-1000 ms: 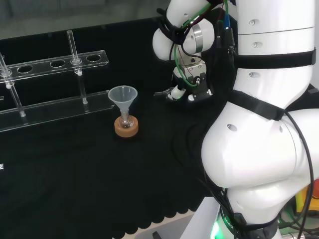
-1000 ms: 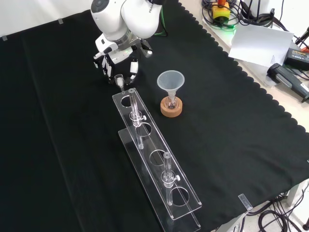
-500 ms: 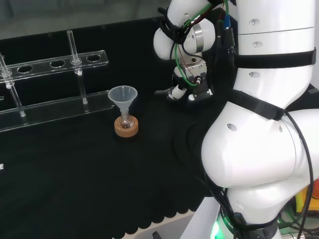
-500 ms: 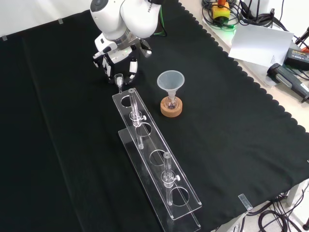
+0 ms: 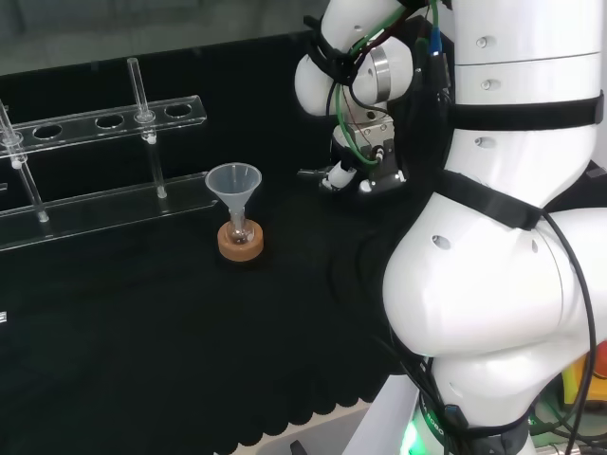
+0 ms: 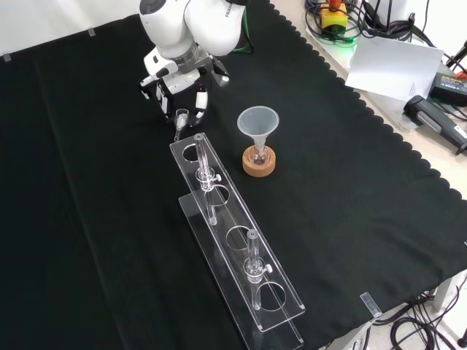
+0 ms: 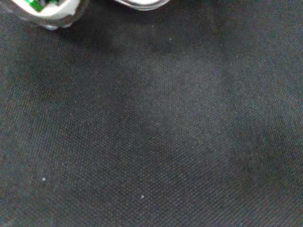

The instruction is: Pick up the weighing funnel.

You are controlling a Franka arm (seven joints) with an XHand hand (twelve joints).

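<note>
One robot hand [image 6: 176, 89], fingers pinching one small clear weighing funnel [image 6: 180, 116], one funnel [image 6: 257, 121], one rack [image 6: 271, 295], two tubes [image 6: 202, 157]

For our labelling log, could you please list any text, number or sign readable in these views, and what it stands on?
None can be read.
Dark lettering on the arm link: too small to read.
Paper sheet: no legible print.

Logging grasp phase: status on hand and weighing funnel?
Hand fingers curled round weighing funnel, low over cloth. Test tube rack close beside it. Big funnel stands apart, untouched.
</note>
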